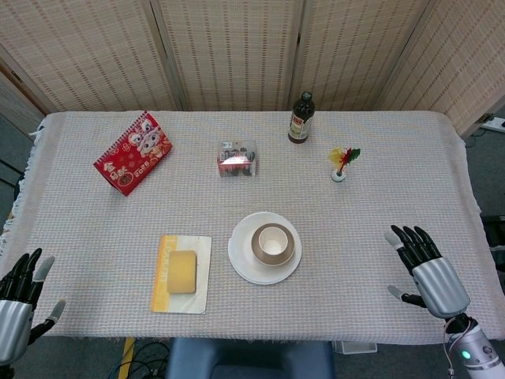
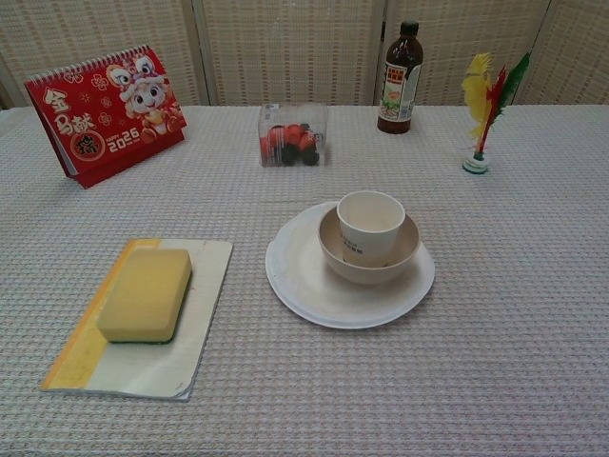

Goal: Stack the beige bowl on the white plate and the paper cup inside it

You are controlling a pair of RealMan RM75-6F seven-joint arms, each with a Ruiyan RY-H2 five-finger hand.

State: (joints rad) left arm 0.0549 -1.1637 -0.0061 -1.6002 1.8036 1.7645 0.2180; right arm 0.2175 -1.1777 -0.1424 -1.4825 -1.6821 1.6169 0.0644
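At the near left corner, off the edge of the cloth-covered tabletop [image 1: 95,237], the robot's left hand [image 1: 16,304] hovers with its fingers [image 1: 31,264] spread apart and nothing in them; only the head view shows it. Far left on the tabletop stands a red desk calendar with cartoon figures [image 2: 105,114]. Nearer, left of centre, a yellow rectangular sponge [image 2: 146,293] lies on a flat white-and-yellow pad [image 2: 205,328]. Toward the far side, around the middle, sits a small clear plastic box with red and dark contents [image 2: 293,135]. In the centre, the round white plate [image 2: 295,276] carries the beige bowl [image 2: 409,249], and the white paper cup [image 2: 369,227] stands upright inside the bowl. Far right of centre is a dark brown glass bottle with a label [image 2: 400,78], and right of it a feathered shuttlecock in yellow, red and green [image 2: 485,100] stands upright. At the near right edge, the right hand [image 1: 430,276] hangs apart from everything, fingers [image 1: 406,241] spread and empty.
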